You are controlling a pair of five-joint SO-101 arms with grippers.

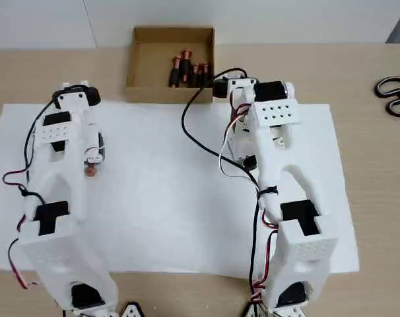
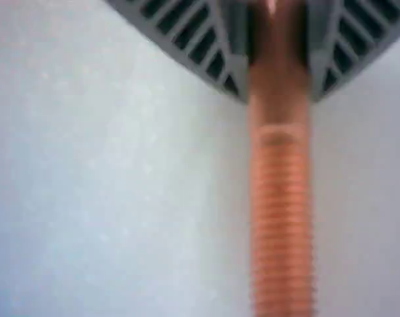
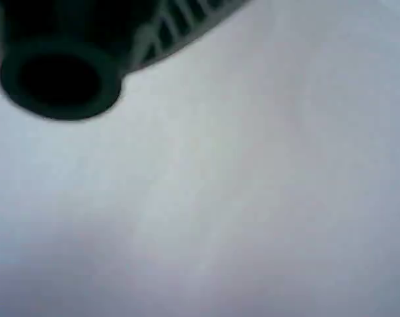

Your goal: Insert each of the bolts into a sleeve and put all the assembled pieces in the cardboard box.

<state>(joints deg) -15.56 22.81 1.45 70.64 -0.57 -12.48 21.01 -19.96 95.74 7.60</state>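
White paper (image 1: pixel 154 198) is covering the wooden table (image 1: pixel 365 165); over it the left gripper (image 2: pixel 277 46) is clenching a copper threaded bolt (image 2: pixel 279 198) while the right gripper (image 1: pixel 248 158) is grasping a black tubular sleeve (image 3: pixel 58 79), well apart. A tilted approach is probably risking threads jamming at its rim.

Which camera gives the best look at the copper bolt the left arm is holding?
The left wrist view: it shows the bolt close up, threads plain, its upper end clamped in the left tool. The high view gives a small copper end under that arm. The right wrist view faces the black sleeve instead.
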